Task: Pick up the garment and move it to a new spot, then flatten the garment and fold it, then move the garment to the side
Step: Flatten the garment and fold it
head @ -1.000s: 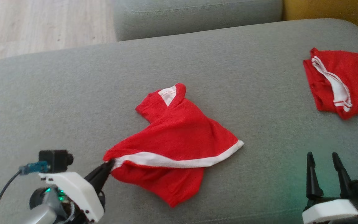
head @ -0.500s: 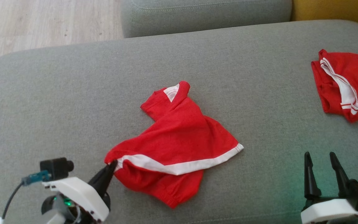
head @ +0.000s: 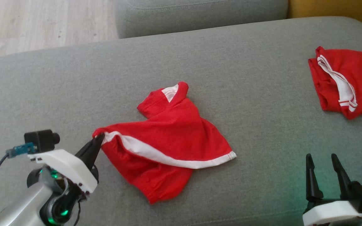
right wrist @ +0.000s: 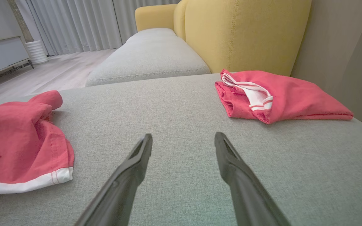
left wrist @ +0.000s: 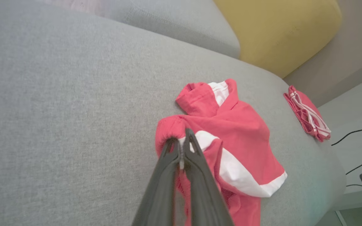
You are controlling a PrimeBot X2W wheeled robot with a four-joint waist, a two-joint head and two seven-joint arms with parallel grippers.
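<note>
A crumpled red garment (head: 174,138) with white trim lies in the middle of the grey sofa seat (head: 74,88). My left gripper (head: 98,138) is shut on the garment's left corner, where the white band starts. In the left wrist view the garment (left wrist: 240,131) bunches around my closed left gripper (left wrist: 181,141). At the lower right my right gripper (head: 322,158) hovers open over bare cushion, well apart from the garment. In the right wrist view the right gripper (right wrist: 183,138) holds nothing, and the garment's hem (right wrist: 27,150) lies at the left.
A second red garment (head: 347,81) with white trim lies folded at the seat's far right, by the yellow cushion (right wrist: 240,34). Another grey cushion (head: 200,15) sits behind. Wooden floor (head: 42,25) lies beyond the seat's far left edge.
My left gripper has drawn the pinched corner up the picture and slightly left, stretching the garment's left side. The right gripper stays put. The camera shifted a little.
</note>
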